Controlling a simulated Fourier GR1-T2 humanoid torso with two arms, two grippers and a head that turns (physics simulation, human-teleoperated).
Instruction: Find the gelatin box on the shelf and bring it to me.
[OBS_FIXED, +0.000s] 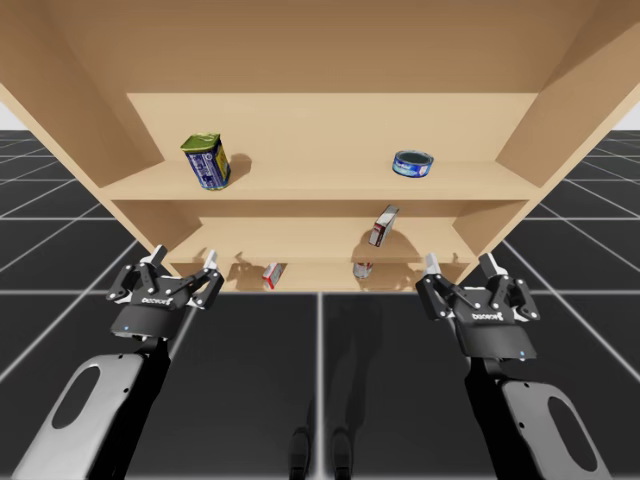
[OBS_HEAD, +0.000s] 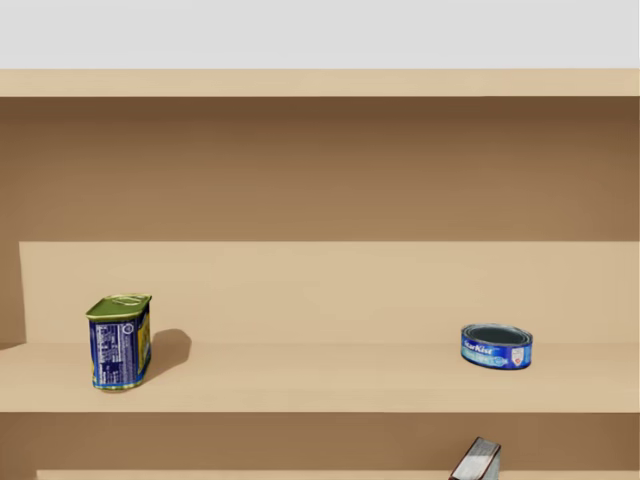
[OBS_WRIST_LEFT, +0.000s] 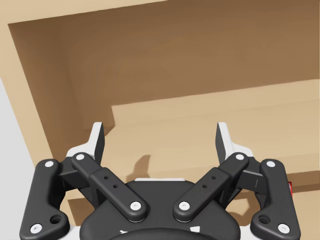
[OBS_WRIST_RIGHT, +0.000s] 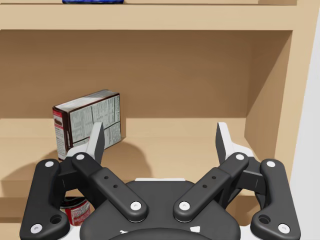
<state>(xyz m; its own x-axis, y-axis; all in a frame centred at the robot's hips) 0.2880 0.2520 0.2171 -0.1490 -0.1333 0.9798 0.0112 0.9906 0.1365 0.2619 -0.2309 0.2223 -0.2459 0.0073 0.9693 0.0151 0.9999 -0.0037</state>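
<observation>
Facing a tall open wooden shelf (OBS_FIXED: 320, 190) with several boards, both of my arms are raised in front of it.

My left pincer (OBS_WRIST_LEFT: 160, 135) is spread wide and holds nothing; bare wood lies ahead of it. My right pincer (OBS_WRIST_RIGHT: 160, 135) is also spread wide and empty.

Just ahead of the right pincer, on the middle board, an upright cardboard box with a dark red side and a grey printed panel (OBS_WRIST_RIGHT: 92, 115) stands slightly turned, well apart from the fingers. One board lower, a small red and white cardboard box (OBS_FIXED: 272, 274) leans near the front edge, nearer my left arm. A short red can (OBS_WRIST_RIGHT: 75, 214) stands on that low board too.

Either box could be the gelatin box. I cannot tell which.

On the top board are a blue and yellow rectangular can (OBS_FIXED: 206, 160) at the left and a flat round blue tin (OBS_FIXED: 412, 164) at the right.

A gelatin box should be light, stiff at its edges and easily dented on its broad faces. It is likely to tip if nudged. The best hold is probably across the two broad faces, around mid-height, with gentle pressure.
</observation>
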